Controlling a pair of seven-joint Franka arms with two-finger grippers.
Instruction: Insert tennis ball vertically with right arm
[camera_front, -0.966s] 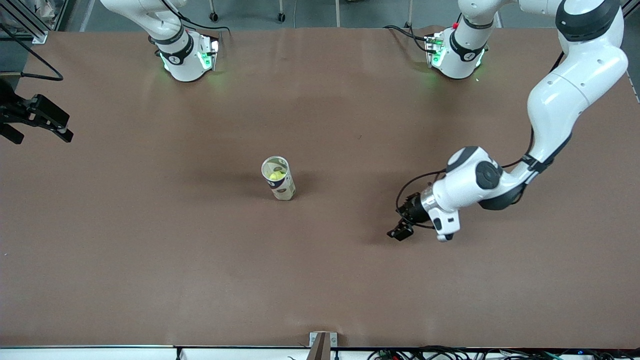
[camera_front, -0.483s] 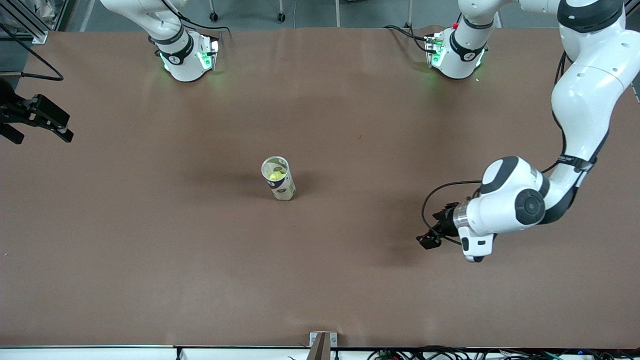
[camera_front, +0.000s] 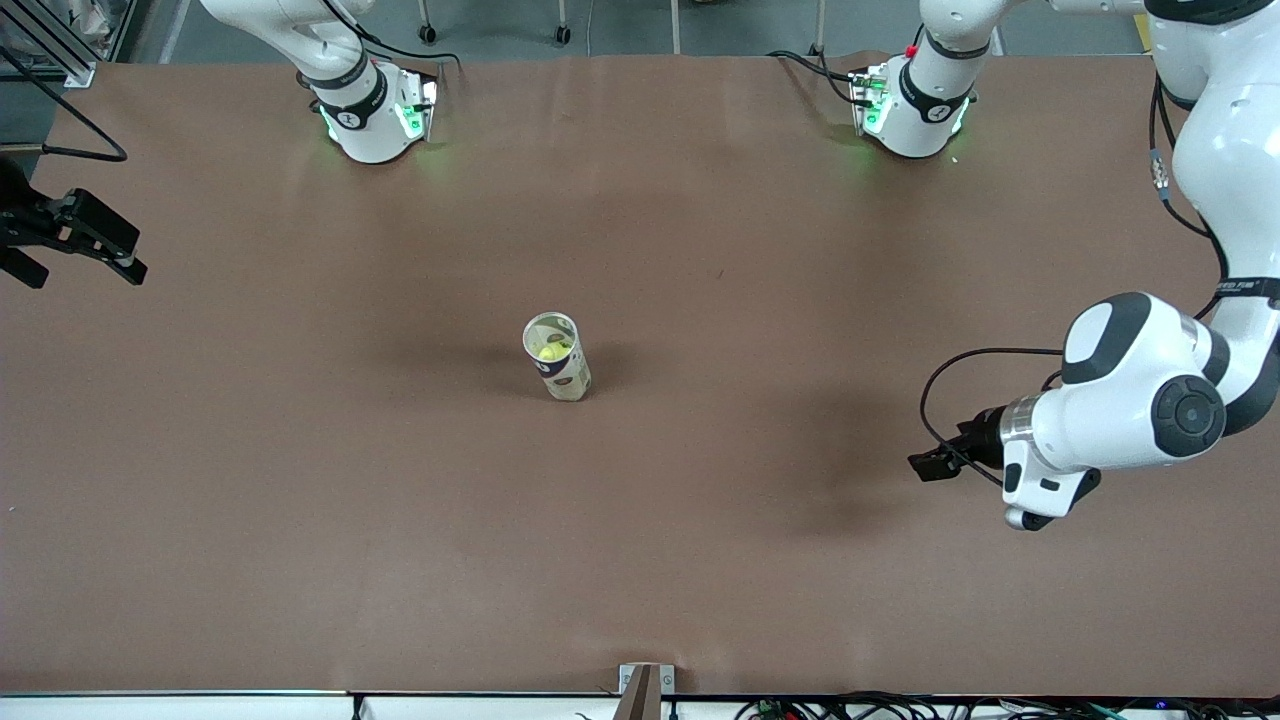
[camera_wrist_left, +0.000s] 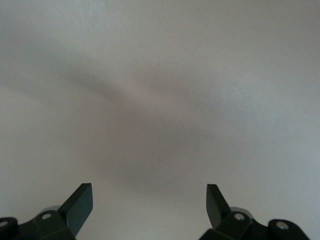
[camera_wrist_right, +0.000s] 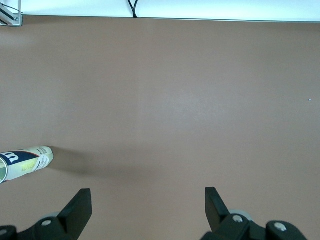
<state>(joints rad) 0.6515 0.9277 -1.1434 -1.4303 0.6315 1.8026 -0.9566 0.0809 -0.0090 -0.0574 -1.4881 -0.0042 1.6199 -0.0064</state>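
One tennis ball (camera_front: 548, 352) sits inside an upright clear can (camera_front: 557, 357) near the middle of the brown table (camera_front: 300, 480) in the front view. From the can, the right gripper (camera_front: 70, 240) is at about ten o'clock, over the table edge at the right arm's end, well apart from it, holding nothing. The left gripper (camera_front: 925, 466) is at about four o'clock from the can, over bare table toward the left arm's end.

In the left wrist view, the left gripper's (camera_wrist_left: 150, 207) fingers stand spread wide over blank surface, empty.

In the right wrist view, the right gripper's (camera_wrist_right: 148, 206) fingers are spread apart and empty; the can (camera_wrist_right: 25, 162) shows at the frame's nine o'clock edge.
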